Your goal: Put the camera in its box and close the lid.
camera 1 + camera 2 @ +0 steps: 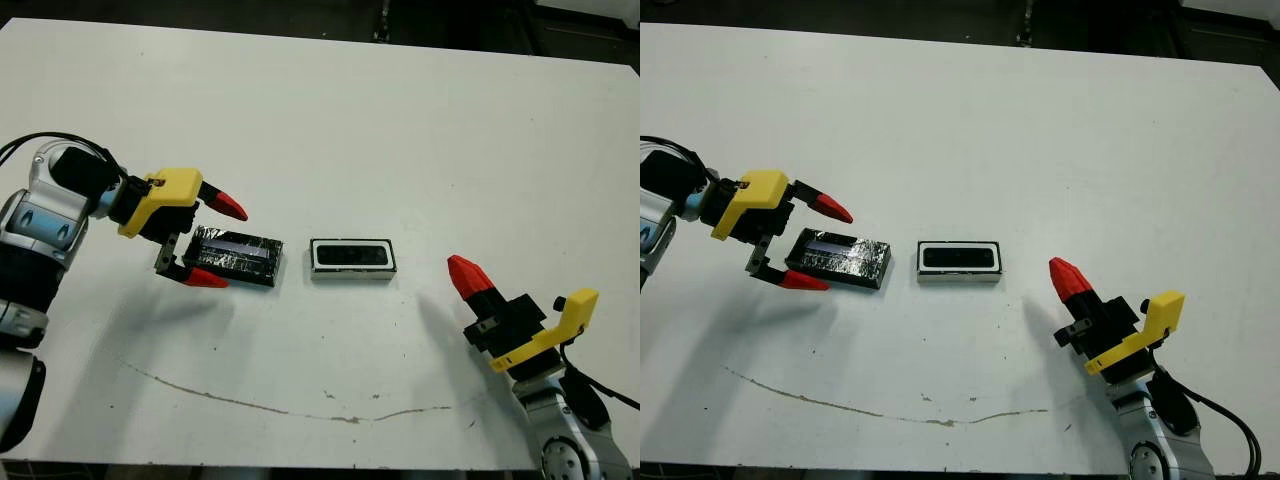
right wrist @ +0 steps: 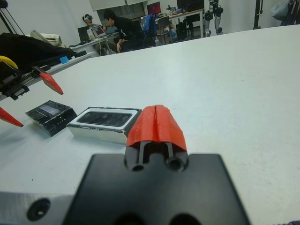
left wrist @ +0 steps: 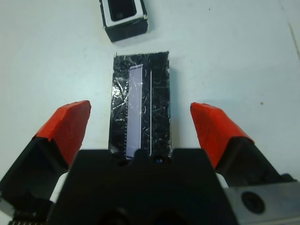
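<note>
One white table (image 1: 420,120) carries three small things: one box (image 1: 352,257), one camera (image 1: 351,256) lying inside that box, and one lid (image 1: 237,256) with a pale strip. Two grippers show, one left gripper (image 1: 212,241) and one right gripper (image 1: 466,276), each with two red-tipped fingers. Two people (image 2: 117,30) sit beyond the table.

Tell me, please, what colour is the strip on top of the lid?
The lid is glossy black, and its strip is pale lilac-white. It shows best in the left wrist view.
</note>
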